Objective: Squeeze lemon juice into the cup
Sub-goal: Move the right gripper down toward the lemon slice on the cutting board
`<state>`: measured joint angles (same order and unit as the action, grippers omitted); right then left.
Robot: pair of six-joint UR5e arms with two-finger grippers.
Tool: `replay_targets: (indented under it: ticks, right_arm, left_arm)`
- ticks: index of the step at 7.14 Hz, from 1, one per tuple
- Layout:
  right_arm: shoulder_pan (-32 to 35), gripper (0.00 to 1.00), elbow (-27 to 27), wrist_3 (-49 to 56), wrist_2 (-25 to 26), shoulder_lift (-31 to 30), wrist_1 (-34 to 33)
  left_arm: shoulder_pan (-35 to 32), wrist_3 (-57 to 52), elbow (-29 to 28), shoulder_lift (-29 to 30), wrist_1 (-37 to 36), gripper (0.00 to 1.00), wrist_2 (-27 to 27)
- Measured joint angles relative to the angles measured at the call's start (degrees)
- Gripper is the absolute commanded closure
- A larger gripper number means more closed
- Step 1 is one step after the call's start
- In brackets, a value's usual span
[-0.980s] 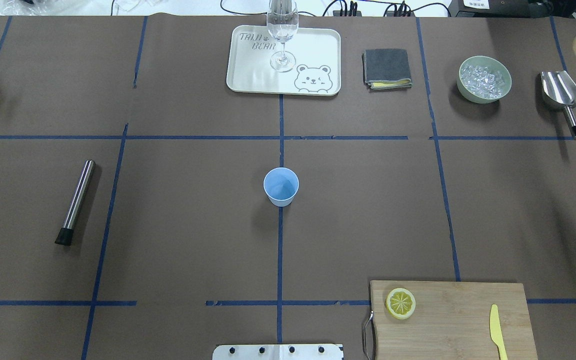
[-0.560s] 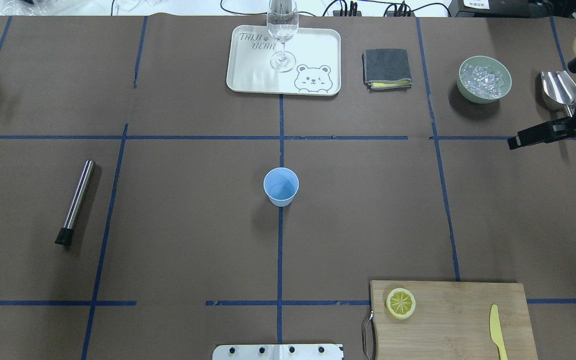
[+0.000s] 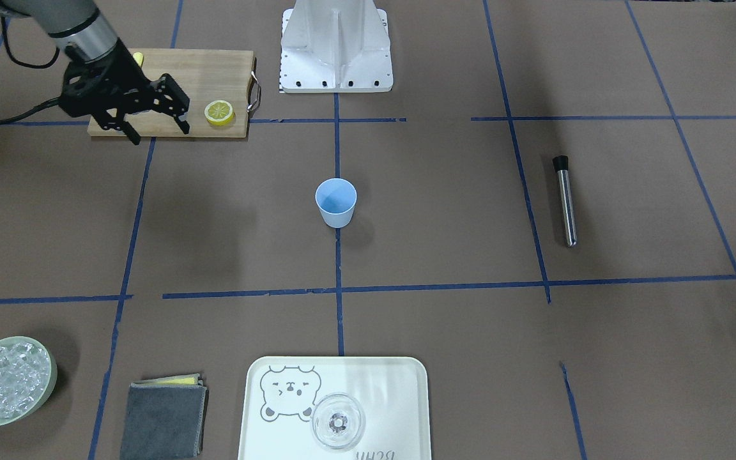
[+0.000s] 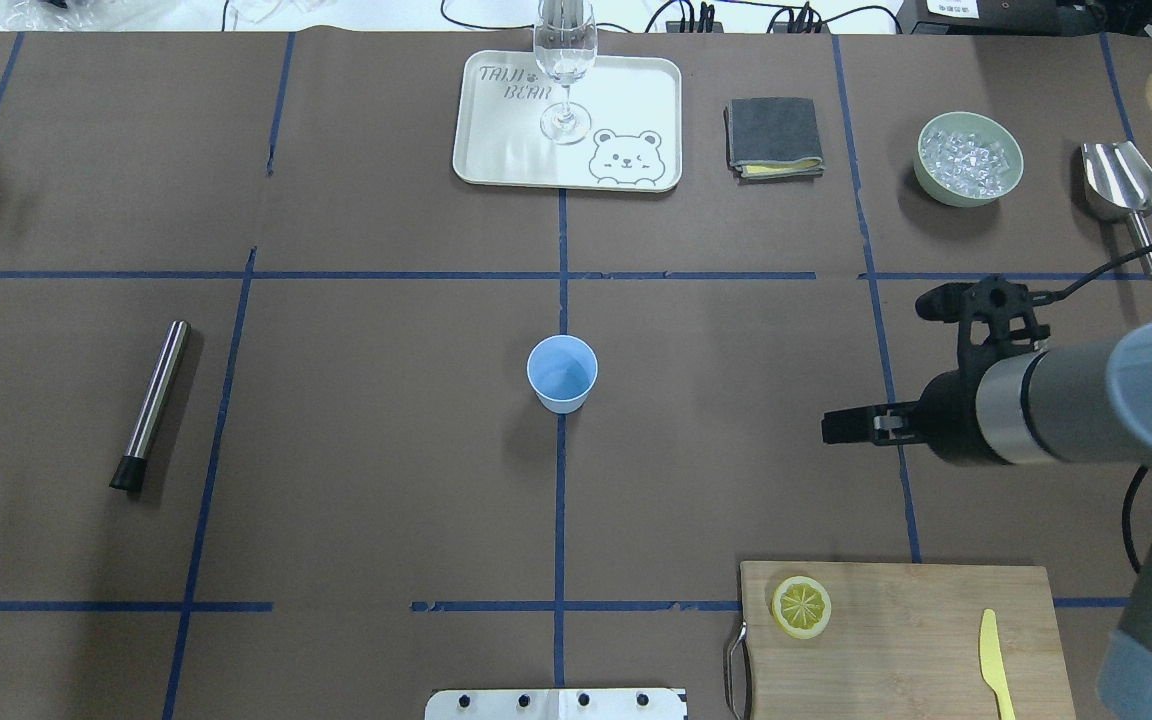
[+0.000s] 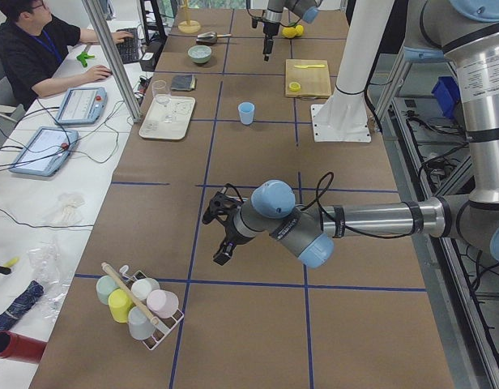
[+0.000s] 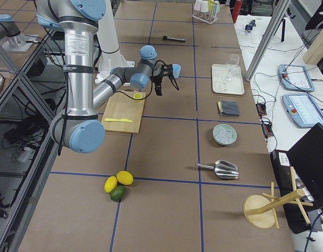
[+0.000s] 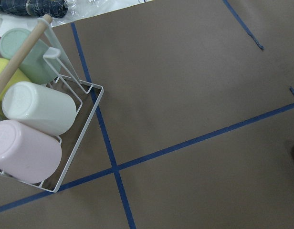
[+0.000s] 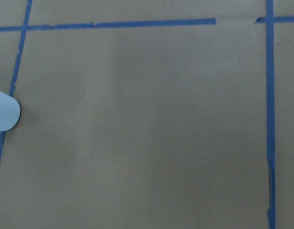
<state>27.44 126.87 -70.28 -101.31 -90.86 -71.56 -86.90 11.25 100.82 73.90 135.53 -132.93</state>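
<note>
The lemon [image 4: 802, 606] is a thick yellow slice with pale segment lines, lying flat at the left end of the wooden cutting board [image 4: 926, 640]; it also shows in the front view [image 3: 219, 112]. The light-blue cup [image 4: 562, 373] stands upright at the table's centre and shows at the right wrist view's left edge [image 8: 4, 117]. My right gripper [image 4: 881, 365] is open wide and empty. It hangs above the table to the right of the cup and beyond the board [image 3: 158, 131]. My left gripper [image 5: 221, 231] shows only in the left side view, open wide and empty.
A white tray [image 4: 496, 150] holds a clear glass [image 4: 564, 70] at the back. A grey cloth [image 4: 774, 136], a bowl of ice [image 4: 968, 158] and a metal scoop [image 4: 1122, 185] lie at the back right. A metal muddler [image 4: 152, 400] lies left; a yellow knife [image 4: 994, 660] is on the board. A rack of cups [image 7: 37, 119] is under the left wrist.
My right arm has come in from the right edge near the scoop, toward the middle and nearer the board. Its gripper stays open. The cup and the lemon have not moved.
</note>
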Motion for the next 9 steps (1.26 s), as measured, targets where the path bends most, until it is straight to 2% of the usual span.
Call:
replay_targets:
  ticks: [2,4,6,9]
  right_arm:
    - [-11.31,0.04,1.30,-8.95,9.63,0.94,-4.13]
    - [-18.73,0.03,0.73,-14.40,16.08,0.86,-4.99]
    - [-22.21,0.01,-1.34,-15.03,19.07,0.78,-5.30]
    - [-22.83,0.01,-3.32,-14.65,20.05,0.19,-5.22]
  left_arm:
    - [0.05,0.25,0.07,0.06,0.10,0.00,0.13]
    - [0.12,0.37,0.08,0.24,0.10,0.00,0.13]
    - [0.15,0.43,0.03,0.34,0.09,0.00,0.07]
    - [0.21,0.44,0.00,0.36,0.08,0.00,-0.04]
